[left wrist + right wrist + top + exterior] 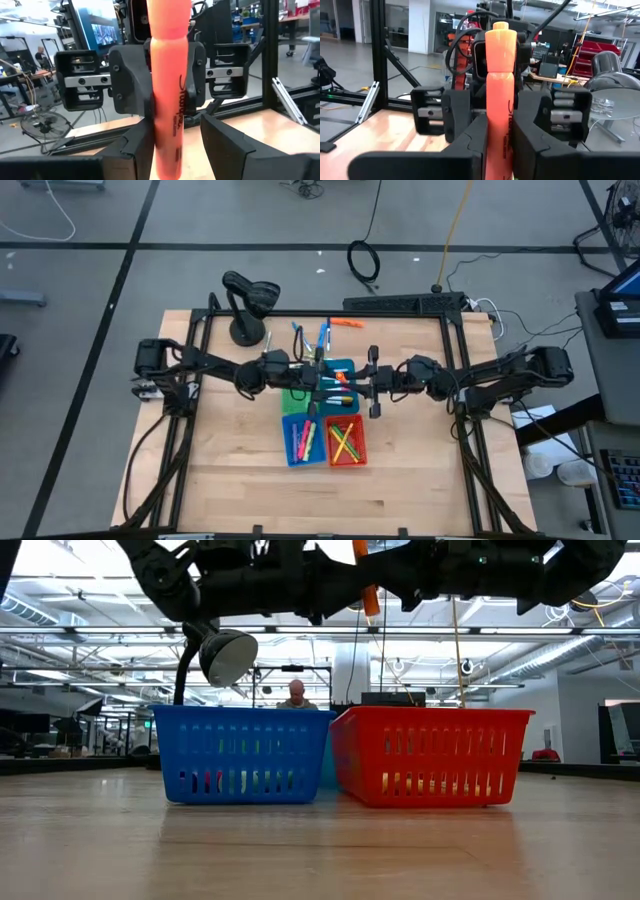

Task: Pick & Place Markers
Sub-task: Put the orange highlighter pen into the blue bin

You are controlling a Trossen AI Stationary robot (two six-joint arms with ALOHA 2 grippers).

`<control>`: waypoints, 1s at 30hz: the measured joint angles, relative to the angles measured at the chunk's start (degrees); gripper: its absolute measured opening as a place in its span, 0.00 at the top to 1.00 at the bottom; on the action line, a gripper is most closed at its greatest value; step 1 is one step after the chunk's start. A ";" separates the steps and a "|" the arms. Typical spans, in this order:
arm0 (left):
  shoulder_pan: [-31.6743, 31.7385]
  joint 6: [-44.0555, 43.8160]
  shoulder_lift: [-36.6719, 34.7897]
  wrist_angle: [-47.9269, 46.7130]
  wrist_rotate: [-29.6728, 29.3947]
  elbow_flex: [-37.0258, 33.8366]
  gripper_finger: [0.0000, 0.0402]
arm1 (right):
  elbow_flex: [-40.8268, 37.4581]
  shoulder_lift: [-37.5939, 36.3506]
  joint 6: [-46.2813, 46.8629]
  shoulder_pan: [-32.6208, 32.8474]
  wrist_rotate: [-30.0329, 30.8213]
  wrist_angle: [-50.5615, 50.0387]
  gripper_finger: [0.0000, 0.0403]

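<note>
1. Orange marker is held upright in mid-air between the two arms, above the cluster of bins at the centre of the tabletop. Long axis vertical; the low view shows it hanging up among the arms, well clear of the bin rims.
2. Right jaws: narrow, clamped on the marker's lower body. The right wrist view shows both fingers pressed against the barrel.
3. Left jaws: about half open, straddling the same marker. One finger looks to be touching the barrel; a gap shows on the other side, so I judge no firm left grip.
4. Key relation: the marker stands directly between the two facing jaws, equally near to both. Looks like a handover in progress; which arm ends up carrying it I cannot tell.
5. Below: blue bin and red bin side by side on the near side, each already holding markers; a teal bin and a green bin just beyond them, partly hidden by the arms.
6. More loose markers lie at the far edge of the tabletop.
7. Obstruction: each arm blocks the other's path across the bins. A black desk lamp stands at the far left, well apart.
</note>
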 joint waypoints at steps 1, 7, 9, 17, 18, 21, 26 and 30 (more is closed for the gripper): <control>-0.10 -0.54 0.56 0.01 -0.12 0.62 0.60 | 0.00 -0.02 0.02 0.00 -0.02 0.08 0.89; -0.28 -2.43 3.12 -0.03 -0.39 3.30 0.60 | 0.02 0.00 0.31 0.00 0.09 0.45 0.88; -0.32 -2.43 3.19 -0.29 -0.59 3.60 0.60 | 0.02 0.00 0.23 0.00 0.14 0.44 0.89; -0.58 -2.00 3.19 0.65 -0.87 3.69 0.60 | 0.11 -0.02 0.20 0.00 0.11 0.58 0.89; -0.58 -2.01 3.19 0.67 -0.89 3.69 0.60 | 0.11 -0.04 0.17 0.00 0.13 0.45 0.88; -0.73 -1.83 3.19 0.81 -2.05 3.69 0.62 | 0.11 -0.02 0.17 -0.02 0.17 0.39 0.89; -1.85 1.58 3.19 1.67 -3.98 3.69 0.83 | 0.12 -0.04 0.11 0.00 -0.24 0.16 0.89; -3.16 2.88 2.89 1.18 -6.95 3.69 0.85 | 0.11 -0.04 -0.29 0.04 -0.52 -0.27 0.84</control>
